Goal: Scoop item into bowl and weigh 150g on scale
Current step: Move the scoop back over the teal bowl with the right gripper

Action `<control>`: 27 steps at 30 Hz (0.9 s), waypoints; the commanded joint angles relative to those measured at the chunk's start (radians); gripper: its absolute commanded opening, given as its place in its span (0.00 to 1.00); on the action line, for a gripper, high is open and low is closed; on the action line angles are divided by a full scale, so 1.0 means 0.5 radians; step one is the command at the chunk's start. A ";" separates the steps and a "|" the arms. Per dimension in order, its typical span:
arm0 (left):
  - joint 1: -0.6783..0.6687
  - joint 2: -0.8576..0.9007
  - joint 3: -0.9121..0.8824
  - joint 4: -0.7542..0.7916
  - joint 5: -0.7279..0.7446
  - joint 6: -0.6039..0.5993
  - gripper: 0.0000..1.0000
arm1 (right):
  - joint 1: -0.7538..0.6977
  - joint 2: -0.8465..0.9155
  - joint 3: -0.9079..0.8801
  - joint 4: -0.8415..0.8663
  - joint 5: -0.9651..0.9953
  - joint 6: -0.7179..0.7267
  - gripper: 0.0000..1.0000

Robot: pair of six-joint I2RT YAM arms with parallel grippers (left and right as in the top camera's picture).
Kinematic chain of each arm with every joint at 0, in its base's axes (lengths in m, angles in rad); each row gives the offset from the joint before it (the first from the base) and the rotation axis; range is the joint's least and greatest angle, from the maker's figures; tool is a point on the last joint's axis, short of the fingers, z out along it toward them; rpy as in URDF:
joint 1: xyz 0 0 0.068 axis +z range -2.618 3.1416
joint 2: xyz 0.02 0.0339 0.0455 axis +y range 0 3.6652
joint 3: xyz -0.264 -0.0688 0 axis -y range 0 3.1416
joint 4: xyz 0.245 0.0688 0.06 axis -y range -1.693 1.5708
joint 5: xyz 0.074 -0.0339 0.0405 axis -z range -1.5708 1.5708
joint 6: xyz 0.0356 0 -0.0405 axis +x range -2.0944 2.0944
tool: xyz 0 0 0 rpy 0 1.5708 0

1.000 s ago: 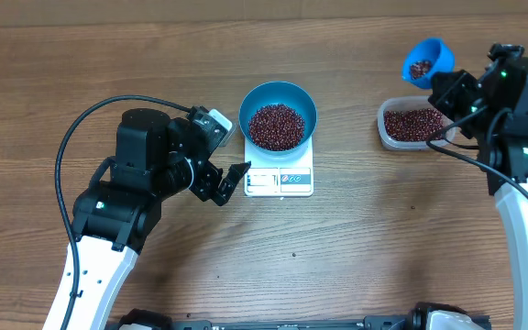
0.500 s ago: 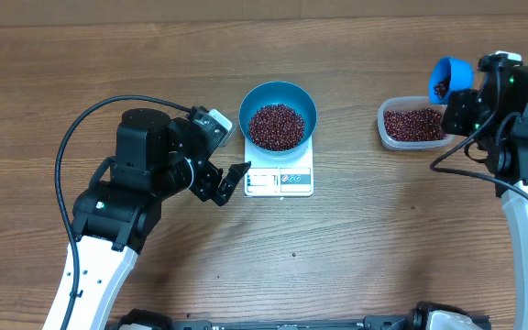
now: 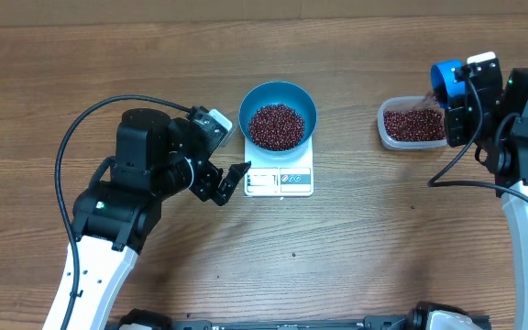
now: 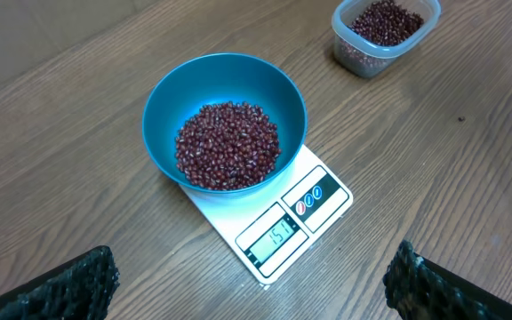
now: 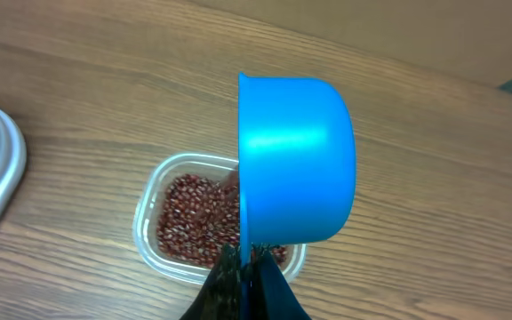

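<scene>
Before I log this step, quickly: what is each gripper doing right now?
Left gripper: open, holding nothing, beside the scale.
Right gripper: shut on the blue scoop, tilted over the clear tub.

Beans (image 3: 276,126) in bowl (image 3: 302,99) on scale (image 3: 280,181), tub (image 3: 382,126) right.

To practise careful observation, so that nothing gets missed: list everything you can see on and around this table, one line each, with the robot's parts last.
table: one, brown wood, under everything
scale: one, white, table centre
bowl: one, blue, on the scale
beans: two heaps, dark red-brown, in the bowl and in the tub
tub: one, clear, table's right side
scoop: one, blue, tipped above the tub
left gripper: one, black, open, beside the scale
right gripper: one, black, shut on the scoop
</scene>
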 commanded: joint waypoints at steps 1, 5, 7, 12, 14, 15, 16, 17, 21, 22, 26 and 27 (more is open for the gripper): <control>0.008 0.025 0.048 0.003 0.043 -0.014 1.00 | -0.005 -0.046 0.050 0.006 0.127 -0.135 0.04; 0.008 0.026 0.048 0.003 0.043 -0.014 1.00 | -0.005 -0.046 0.050 0.007 0.136 -0.134 0.04; 0.008 0.026 0.048 0.003 0.043 -0.014 0.99 | -0.005 -0.046 0.050 0.008 0.120 -0.069 0.04; 0.008 0.026 0.048 0.003 0.043 -0.014 1.00 | -0.005 -0.047 0.051 0.027 -0.105 0.266 0.04; 0.008 0.026 0.048 0.003 0.043 -0.014 1.00 | -0.005 -0.047 0.051 0.053 -0.309 0.481 0.04; 0.008 0.026 0.048 0.003 0.043 -0.014 0.99 | -0.005 -0.047 0.051 0.088 -0.494 0.641 0.04; 0.009 0.026 0.048 0.003 0.043 -0.014 1.00 | -0.005 -0.047 0.051 0.121 -0.655 0.740 0.04; 0.008 0.026 0.048 0.003 0.043 -0.014 0.99 | -0.005 -0.047 0.051 0.195 -0.949 0.866 0.04; 0.008 0.026 0.048 0.003 0.043 -0.014 1.00 | 0.077 -0.047 0.051 0.444 -1.469 1.031 0.04; 0.008 0.026 0.048 0.003 0.043 -0.014 1.00 | 0.121 -0.047 0.051 0.469 -1.464 1.044 0.04; 0.008 0.026 0.048 0.003 0.043 -0.014 1.00 | 0.450 -0.031 0.051 0.495 -1.124 1.044 0.04; 0.008 0.026 0.048 0.003 0.043 -0.014 1.00 | 0.531 -0.020 0.051 0.495 -1.026 1.044 0.04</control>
